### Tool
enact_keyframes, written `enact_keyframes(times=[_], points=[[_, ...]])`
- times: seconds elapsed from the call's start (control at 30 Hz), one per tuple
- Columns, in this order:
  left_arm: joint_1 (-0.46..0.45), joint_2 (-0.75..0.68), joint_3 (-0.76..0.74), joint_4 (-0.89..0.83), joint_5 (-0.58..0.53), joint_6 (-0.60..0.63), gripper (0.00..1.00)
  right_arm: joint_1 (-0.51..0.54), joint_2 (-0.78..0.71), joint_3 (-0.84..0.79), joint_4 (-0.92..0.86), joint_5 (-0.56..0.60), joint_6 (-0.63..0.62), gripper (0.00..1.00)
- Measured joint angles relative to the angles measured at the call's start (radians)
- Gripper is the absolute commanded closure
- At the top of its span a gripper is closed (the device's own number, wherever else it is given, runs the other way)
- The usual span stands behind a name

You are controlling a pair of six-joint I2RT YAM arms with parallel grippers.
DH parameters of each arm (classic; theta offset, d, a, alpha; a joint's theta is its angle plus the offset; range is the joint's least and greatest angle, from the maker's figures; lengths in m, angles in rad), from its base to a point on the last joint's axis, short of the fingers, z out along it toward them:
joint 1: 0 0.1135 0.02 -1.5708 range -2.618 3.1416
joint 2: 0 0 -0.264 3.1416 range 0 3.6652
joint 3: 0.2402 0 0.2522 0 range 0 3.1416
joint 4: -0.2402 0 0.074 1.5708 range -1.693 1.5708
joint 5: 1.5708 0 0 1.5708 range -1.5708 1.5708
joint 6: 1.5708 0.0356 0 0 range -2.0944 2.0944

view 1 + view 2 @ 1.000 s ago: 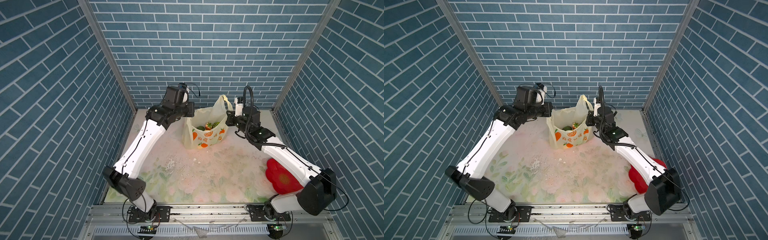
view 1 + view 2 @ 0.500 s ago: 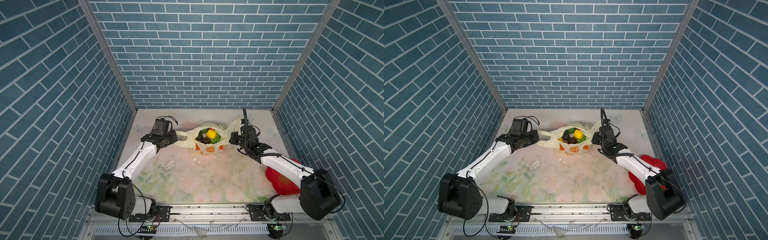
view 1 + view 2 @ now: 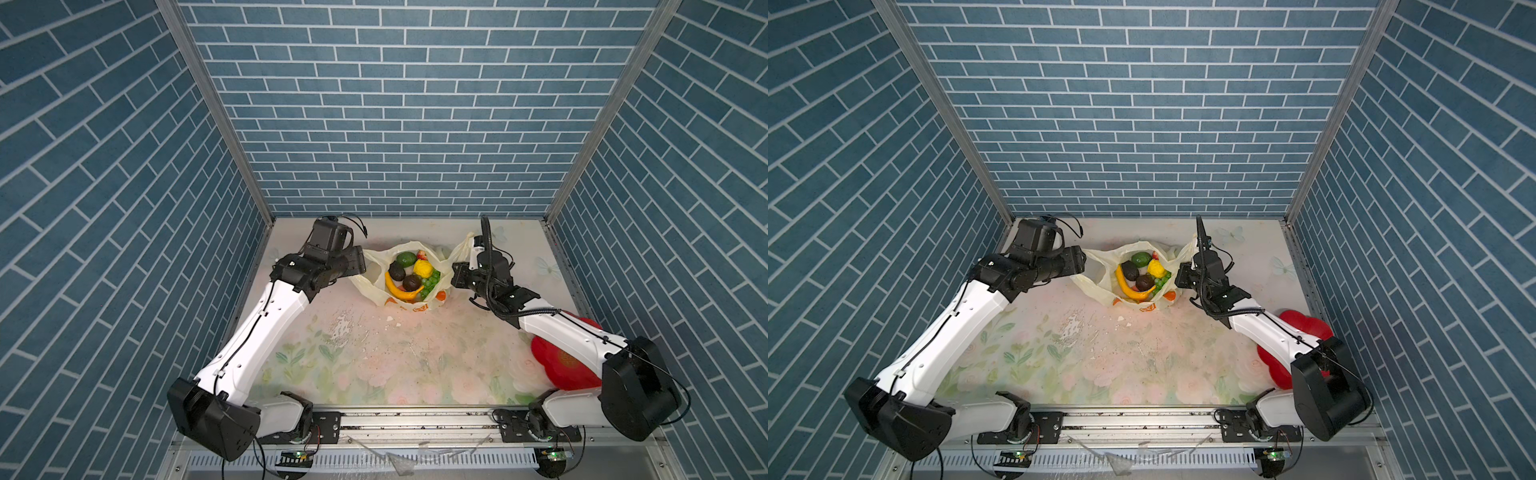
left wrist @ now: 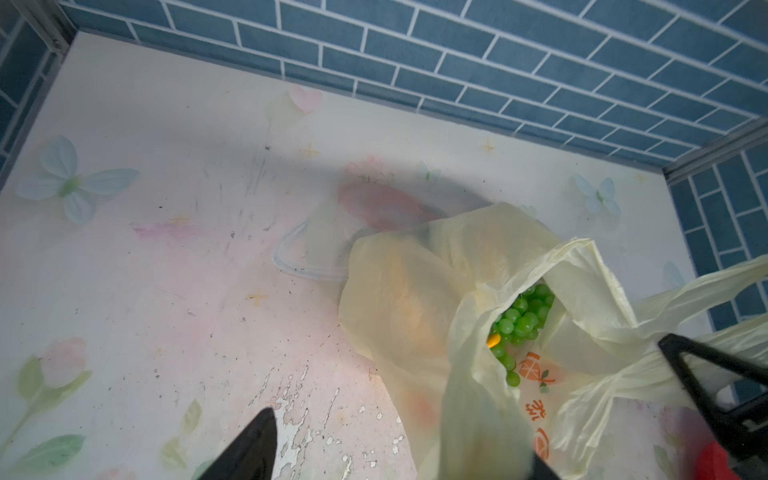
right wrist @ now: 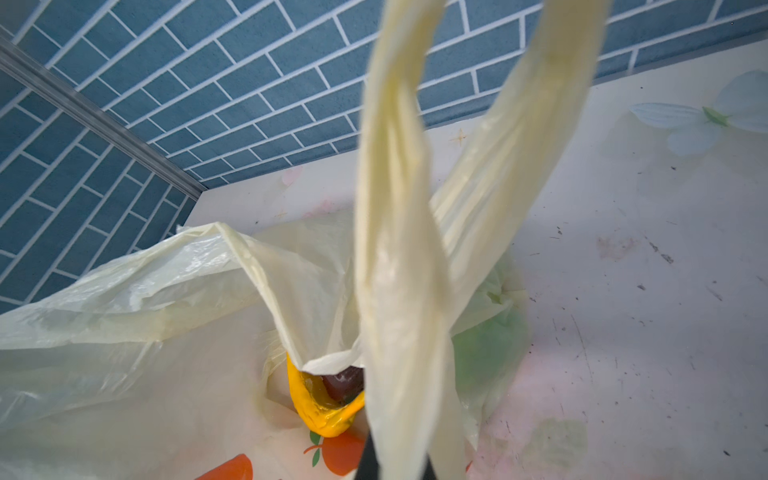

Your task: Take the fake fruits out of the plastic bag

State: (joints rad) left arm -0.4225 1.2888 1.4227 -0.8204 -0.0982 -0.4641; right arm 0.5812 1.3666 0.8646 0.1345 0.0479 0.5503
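Plastic bag (image 3: pixel 371 283) lying open, middle of both top views. Fruits (image 3: pixel 409 275) all sitting inside; none out yet. Left gripper (image 4: pixel 465 376) gaping wide, gripping nothing. Right gripper (image 3: pixel 456 275) pinching a bag handle.

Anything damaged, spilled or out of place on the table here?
Yes: the floral table cover is flaked and scratched in front of the plastic bag, with white chips loose nearby. The fake fruits sit inside it; none spilled.

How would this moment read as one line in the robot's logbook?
plastic bag: mouth spread open | fake fruits: all inside | left gripper: open | right gripper: shut on bag handle
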Motion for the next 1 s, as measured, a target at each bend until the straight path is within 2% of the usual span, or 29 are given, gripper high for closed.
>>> enact_keyframes(times=[0.13,0.2,0.3,0.37,0.5,0.67,1.0], points=[[-0.026,0.001,0.109,-0.11,-0.048,0.037,0.14,0.012,0.005,0.021,0.0,0.0,-0.016,1.0],[-0.062,0.011,0.175,-0.194,-0.105,0.053,0.13,0.016,0.01,0.034,0.0,0.0,-0.027,1.0],[-0.204,0.085,0.364,-0.339,-0.237,0.072,0.12,0.018,0.021,0.056,-0.002,0.001,-0.036,1.0],[-0.303,0.141,0.476,-0.378,-0.29,0.08,0.13,0.019,0.027,0.067,-0.003,0.0,-0.042,1.0],[-0.436,0.209,0.566,-0.413,-0.327,0.084,0.18,0.026,0.029,0.075,-0.007,0.002,-0.054,1.0],[-0.495,0.307,0.588,-0.385,-0.276,0.071,0.22,0.031,0.029,0.075,-0.006,0.006,-0.054,1.0],[-0.466,0.454,0.412,-0.232,-0.138,-0.005,0.26,0.032,0.024,0.075,-0.006,0.019,-0.067,1.0]])
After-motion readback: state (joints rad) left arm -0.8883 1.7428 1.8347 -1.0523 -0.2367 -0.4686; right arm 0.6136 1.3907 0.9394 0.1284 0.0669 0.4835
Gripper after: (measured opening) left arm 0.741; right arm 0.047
